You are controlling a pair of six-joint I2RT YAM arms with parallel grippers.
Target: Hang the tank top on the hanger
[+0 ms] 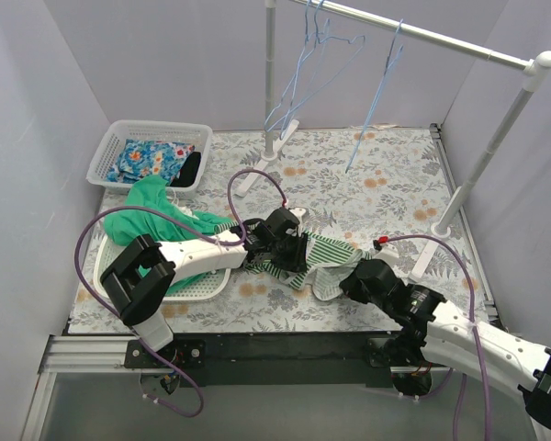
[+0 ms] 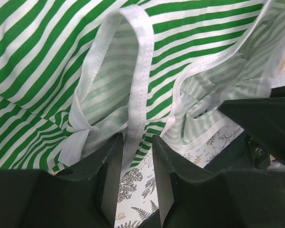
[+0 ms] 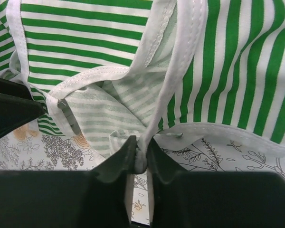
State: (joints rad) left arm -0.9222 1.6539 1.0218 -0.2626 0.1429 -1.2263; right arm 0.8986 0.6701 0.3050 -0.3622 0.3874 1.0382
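The green-and-white striped tank top (image 1: pixel 326 259) lies crumpled on the flowered tablecloth under my two grippers. My left gripper (image 1: pixel 292 246) sits over its middle. In the left wrist view (image 2: pixel 137 140) its jaws stand a little apart, with a white-edged strap (image 2: pixel 135 85) running down between the fingertips, not pinched. My right gripper (image 1: pixel 346 278) is at the top's near right edge. In the right wrist view (image 3: pixel 140 142) it is shut on a bunched white binding of the tank top (image 3: pixel 180 52). Several light-blue wire hangers (image 1: pixel 305 64) hang from the white rail at the back, far from both grippers.
A white basket (image 1: pixel 119 138) with blue flowered cloth (image 1: pixel 151 158) stands back left. A plain green garment (image 1: pixel 154 213) lies over a white tray (image 1: pixel 207 287) beside the left arm. The rail's uprights (image 1: pixel 270 83) and feet (image 1: pixel 441 225) stand on the table.
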